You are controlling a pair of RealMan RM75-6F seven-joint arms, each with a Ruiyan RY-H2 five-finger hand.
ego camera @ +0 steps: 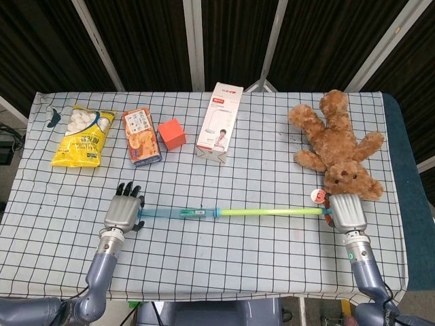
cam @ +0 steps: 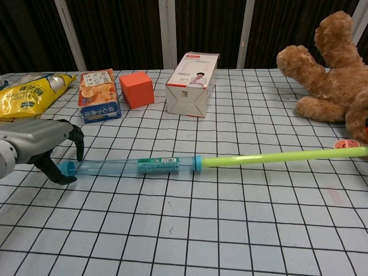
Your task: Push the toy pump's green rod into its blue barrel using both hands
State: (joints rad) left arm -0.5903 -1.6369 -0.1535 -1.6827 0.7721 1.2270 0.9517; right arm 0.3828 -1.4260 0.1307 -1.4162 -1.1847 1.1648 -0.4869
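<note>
The checked table (ego camera: 224, 258) carries everything; a brown teddy bear (ego camera: 338, 144) sprawls at two o'clock; the toy pump lies across the near middle, its green rod (ego camera: 272, 212) drawn out toward three o'clock, its blue barrel (ego camera: 178, 213) toward nine; the left hand (ego camera: 123, 212) is still open at the barrel's nine-o'clock tip; the right hand (ego camera: 345, 212) covers the rod's far end, though whether it grips there cannot be told.
</note>
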